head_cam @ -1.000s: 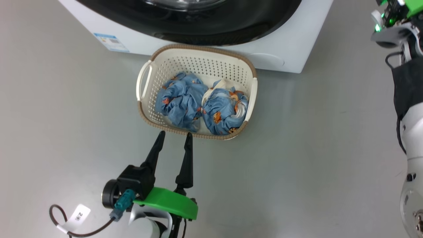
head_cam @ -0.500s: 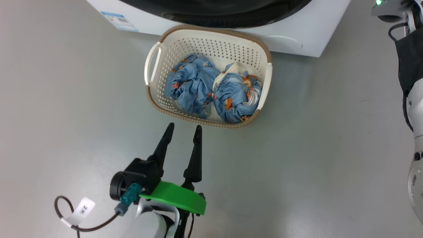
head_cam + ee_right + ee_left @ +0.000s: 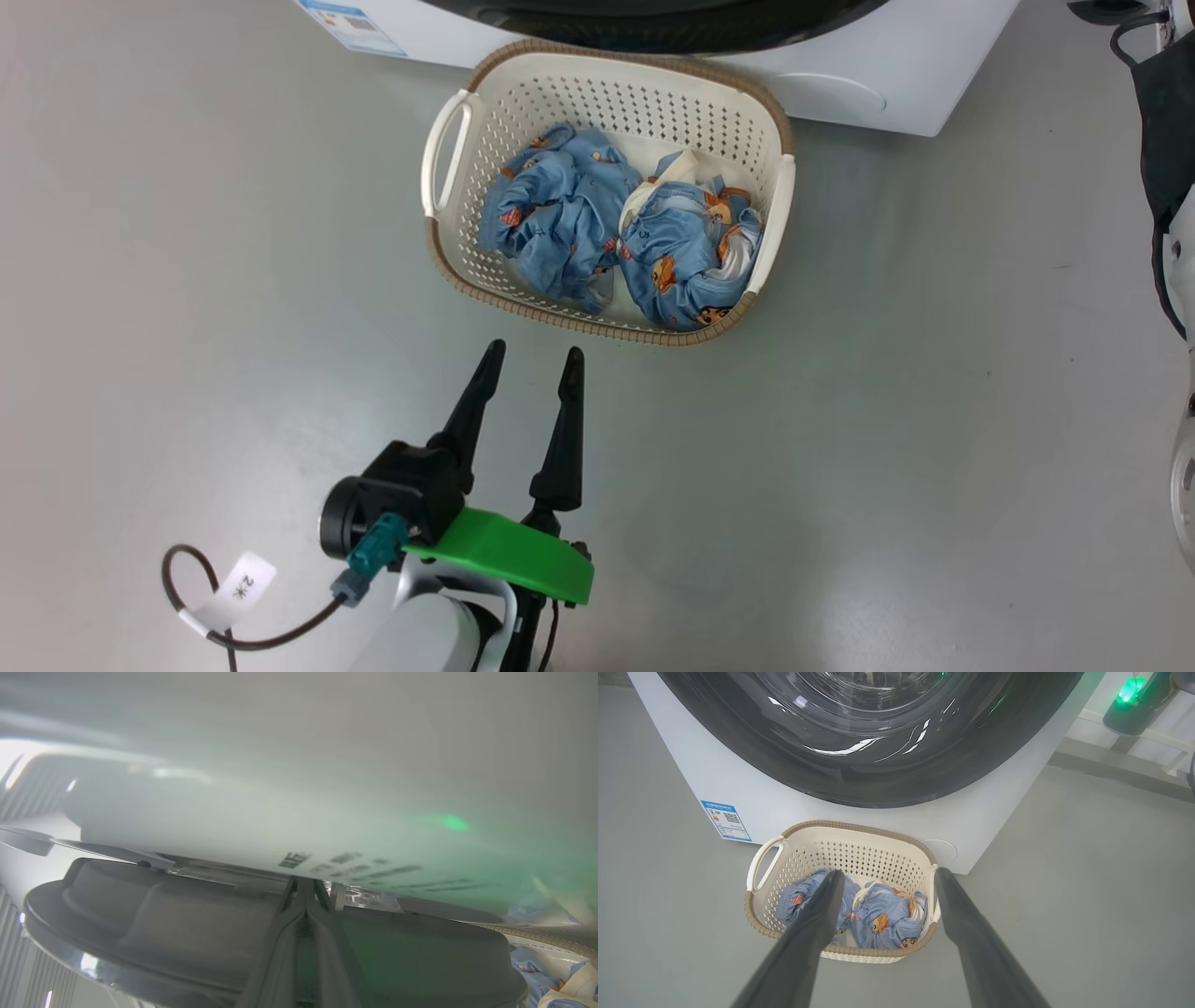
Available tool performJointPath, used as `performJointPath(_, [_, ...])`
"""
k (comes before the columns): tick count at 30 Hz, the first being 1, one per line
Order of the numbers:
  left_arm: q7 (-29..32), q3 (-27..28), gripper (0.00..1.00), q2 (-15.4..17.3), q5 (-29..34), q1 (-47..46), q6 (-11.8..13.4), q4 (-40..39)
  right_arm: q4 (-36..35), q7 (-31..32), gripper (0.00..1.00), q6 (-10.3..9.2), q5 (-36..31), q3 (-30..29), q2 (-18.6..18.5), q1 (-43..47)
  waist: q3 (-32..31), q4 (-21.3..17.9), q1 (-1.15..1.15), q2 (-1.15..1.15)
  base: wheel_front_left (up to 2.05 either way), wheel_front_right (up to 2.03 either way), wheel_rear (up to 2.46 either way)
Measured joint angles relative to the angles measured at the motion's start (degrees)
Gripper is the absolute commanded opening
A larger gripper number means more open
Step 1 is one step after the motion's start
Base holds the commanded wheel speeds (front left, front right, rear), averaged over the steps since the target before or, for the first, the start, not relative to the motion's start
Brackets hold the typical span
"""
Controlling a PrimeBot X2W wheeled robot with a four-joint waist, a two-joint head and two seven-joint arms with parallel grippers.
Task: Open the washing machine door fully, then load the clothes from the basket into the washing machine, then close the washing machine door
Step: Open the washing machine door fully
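Left gripper (image 3: 534, 350) is held level well above the grey floor (image 3: 934, 420), its two dark fingers spread wide w/ nothing btwn them, tips aimed at 12 o'clock toward the basket (image 3: 439, 177); tips sit just short of the near rim, not touching; a green cover (image 3: 504, 555) sits on the wrist and a white tag (image 3: 238, 588) dangles at approx 8 o'clock of it

The basket stands on the floor just beside the washing machine (image 3: 840, 75), which is at its 12 o'clock; the clothes (image 3: 560, 210) lie inside as two crumpled bundles, one on the 9 o'clock side, one on the 3 o'clock side, touching in the middle

Seen along the left fingers, the washing machine door (image 3: 878, 774) takes up the 12 o'clock area, its glossy black ring lying against the white front; can't tell if it's latched; a blue label (image 3: 726, 820) sits on the front at approx 10 o'clock of the basket

Right arm (image 3: 1167, 140) runs down the 3 o'clock edge of the head view; right gripper (image 3: 306, 891) has its fingers pressed tight together, nothing visible btwn them, tips up at the seam where the door's dark ring meets the white front; pic is blurred, so whether they touch the door I can't tell
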Motion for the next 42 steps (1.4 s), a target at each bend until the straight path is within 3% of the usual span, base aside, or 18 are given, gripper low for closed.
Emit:
performJointPath(7, [0.0, -0.1, 1.00, 0.0, -0.3, -0.2, 0.2, -0.1, 1.2, 4.4, 0.00, 0.00, 3.0, -0.3, -0.1, -0.2, 0.0, 0.4, 0.00, 0.00, 0.00, 0.00, 0.00])
performJointPath(21, [0.0, -0.1, 1.00, -0.1, -0.1, -0.2, 0.5, 0.1, 1.5, 7.5, 0.00, -0.01, 4.3, 0.1, 0.0, 0.4, -1.4, -0.2, 0.00, 0.00, 0.00, 0.00, 0.00])
performJointPath(42, [0.0, 1.4, 1.00, -0.1, 1.3, 0.5, 0.4, 1.1, -0.3, 13.8, 0.00, 0.00, 7.0, 2.0, 2.0, 9.8, -6.9, -1.8, 0.00, 0.00, 0.00, 0.00, 0.00])
